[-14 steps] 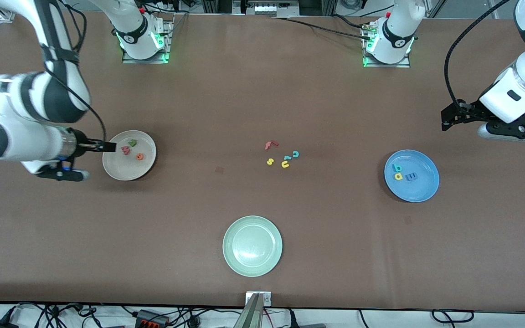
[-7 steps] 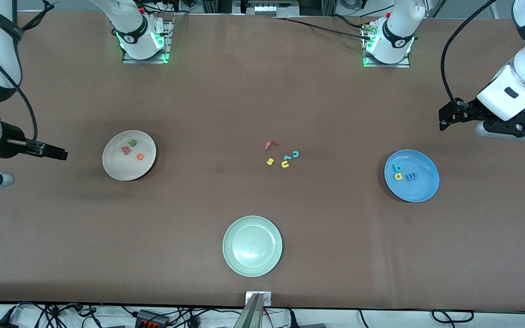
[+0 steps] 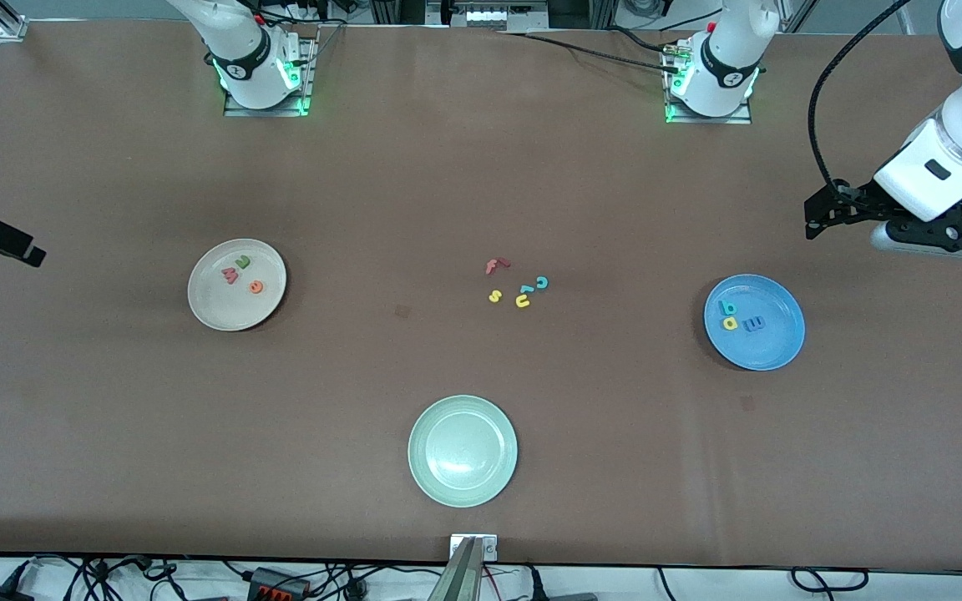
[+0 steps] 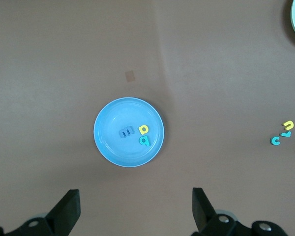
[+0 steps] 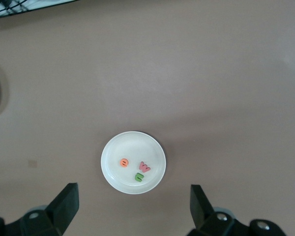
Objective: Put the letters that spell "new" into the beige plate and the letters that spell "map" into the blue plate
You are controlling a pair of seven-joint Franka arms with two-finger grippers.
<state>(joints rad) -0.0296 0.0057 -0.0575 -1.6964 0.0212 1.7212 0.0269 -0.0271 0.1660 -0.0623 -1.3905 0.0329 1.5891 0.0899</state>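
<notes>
Beige plate [image 3: 236,285] holds n, e, w; blue plate [image 3: 754,321] holds m, a, p. Sorting looks finished, so my left end effector [image 4: 132,209] and right end effector [image 5: 132,206] hang spread and empty above their plates.

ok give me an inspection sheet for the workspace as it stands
surface: brown table, a few faint marks
job's things: green n, orange e and red w lie in the beige plate; blue m, yellow a and teal p lie in the blue plate
clutter: loose letters mid-table; green plate, nothing in it, nearest the front camera
grippers: left gripper open, over the table by the blue plate; right gripper open, at its own end of the table by the beige plate; neither holds anything
cables: black cable on the left arm; wires along the table edges
surroundings: arm bases lit green
</notes>
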